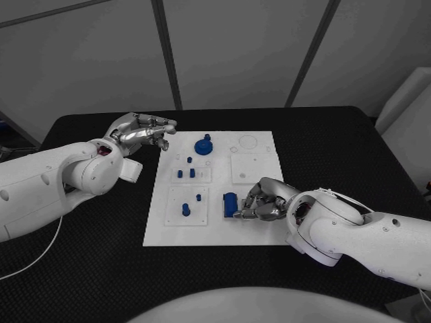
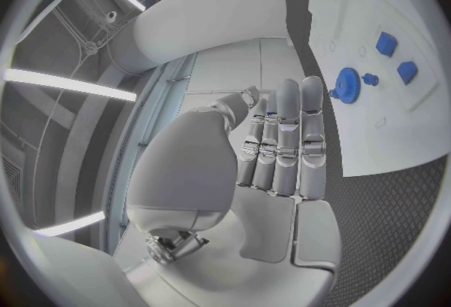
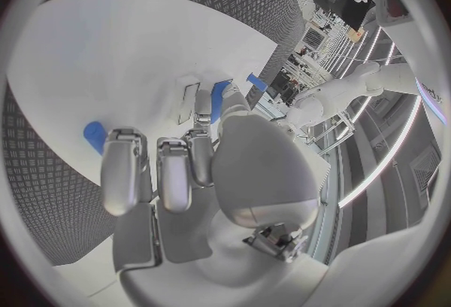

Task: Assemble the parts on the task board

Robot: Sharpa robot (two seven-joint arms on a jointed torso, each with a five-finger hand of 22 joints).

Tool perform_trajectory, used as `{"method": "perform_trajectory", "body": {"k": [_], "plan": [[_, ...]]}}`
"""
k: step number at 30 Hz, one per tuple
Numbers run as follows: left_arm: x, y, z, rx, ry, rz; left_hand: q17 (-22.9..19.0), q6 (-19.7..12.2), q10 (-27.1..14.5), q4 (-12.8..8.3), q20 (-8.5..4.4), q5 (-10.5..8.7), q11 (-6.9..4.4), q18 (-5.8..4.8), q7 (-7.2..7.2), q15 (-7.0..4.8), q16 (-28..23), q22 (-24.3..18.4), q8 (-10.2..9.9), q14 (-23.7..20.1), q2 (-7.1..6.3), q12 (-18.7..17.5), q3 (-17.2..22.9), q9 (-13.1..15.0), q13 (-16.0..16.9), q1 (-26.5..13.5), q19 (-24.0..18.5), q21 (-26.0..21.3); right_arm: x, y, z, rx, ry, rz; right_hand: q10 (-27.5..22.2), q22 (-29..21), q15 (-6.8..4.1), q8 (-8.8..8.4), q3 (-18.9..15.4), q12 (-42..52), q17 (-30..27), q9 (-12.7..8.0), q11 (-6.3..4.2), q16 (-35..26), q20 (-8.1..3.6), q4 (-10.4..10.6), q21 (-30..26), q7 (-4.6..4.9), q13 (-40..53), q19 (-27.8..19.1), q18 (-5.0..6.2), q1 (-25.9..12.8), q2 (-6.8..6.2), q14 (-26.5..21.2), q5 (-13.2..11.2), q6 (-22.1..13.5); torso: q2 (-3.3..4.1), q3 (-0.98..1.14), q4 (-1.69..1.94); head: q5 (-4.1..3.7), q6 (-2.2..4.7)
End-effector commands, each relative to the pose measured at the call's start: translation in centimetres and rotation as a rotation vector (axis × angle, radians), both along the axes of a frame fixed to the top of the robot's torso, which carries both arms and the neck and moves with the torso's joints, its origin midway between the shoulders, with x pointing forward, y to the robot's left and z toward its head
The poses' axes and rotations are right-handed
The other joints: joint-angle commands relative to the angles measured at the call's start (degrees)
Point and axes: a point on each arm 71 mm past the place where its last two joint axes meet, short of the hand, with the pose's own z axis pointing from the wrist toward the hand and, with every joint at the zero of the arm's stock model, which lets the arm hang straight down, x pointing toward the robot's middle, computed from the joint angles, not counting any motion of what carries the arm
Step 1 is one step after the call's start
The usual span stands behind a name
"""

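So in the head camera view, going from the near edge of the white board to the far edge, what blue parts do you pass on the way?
Short blue cylinder by the right hand → pair of blue pegs → blue gear-shaped part, level with the left hand.

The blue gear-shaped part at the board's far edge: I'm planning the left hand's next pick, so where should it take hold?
Probably by the raised knob on top of the blue gear part, from above: the disc lies flat on the task board, leaving little edge. The left hand hovers beside it.
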Motion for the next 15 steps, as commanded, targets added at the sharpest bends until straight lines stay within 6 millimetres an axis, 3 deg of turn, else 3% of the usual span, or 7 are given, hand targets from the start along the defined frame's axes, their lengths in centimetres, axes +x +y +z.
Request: {"method": "perform_trajectory", "body": {"k": [1,9,15], "plan": [[0.12,0.35,0.03,-0.021,0.002,0.006,-0.1,-0.2,-0.3,0.2,0.27,0.07,0.04,-0.97,0.22,0.3,-0.2,-0.1,-0.2,0.0,0.16,0.3,0.1,-0.1,-0.1,-0.3,0.2,-0.3,-0.07,-0.06,0.07,-0.015,-0.001,0.014,0.7,3.0,-0.34,0.13,-0.3,0.2,13.1,0.1,-0.13,0.3,-0.07,-0.3,0.2,-0.12,1.8,0.5,-0.38,0.3,-0.65,5.5,0.3,0.2,-0.04,0.0,0.2,0.07,-0.1],[0.18,0.43,-0.08,-0.023,0.007,0.009,-0.1,-0.3,-0.4,0.2,0.28,0.09,0.04,-0.96,0.22,0.29,-0.2,-0.1,-0.2,0.0,0.15,0.4,0.1,-0.1,-0.1,-0.2,0.2,-0.3,-0.17,-0.02,0.15,-0.01,-0.005,0.036,0.4,2.7,-0.27,-0.03,-1.3,-0.5,12.8,0.1,0.02,0.1,-0.06,-0.5,0.1,0.09,1.2,0.2,-0.32,0.1,-2.08,5.4,-0.2,0.1,0.05,-0.05,-0.08,0.14,-0.05],[0.09,0.37,-0.05,-0.024,0.008,0.007,-0.1,-0.3,-0.4,0.2,0.28,0.09,0.04,-0.96,0.22,0.29,-0.2,-0.1,-0.2,0.0,0.15,0.4,0.1,-0.1,-0.1,-0.2,0.2,-0.3,-0.26,-0.72,0.59,0.021,-0.04,0.027,-0.7,1.7,0.05,-0.53,-2.3,-2.6,12.0,-0.1,0.42,-0.4,0.17,-0.4,-0.6,0.55,-0.5,-0.4,-0.09,-0.1,-2.95,5.2,1.0,-0.7,0.07,-0.01,0.01,0.14,-0.08]]}}
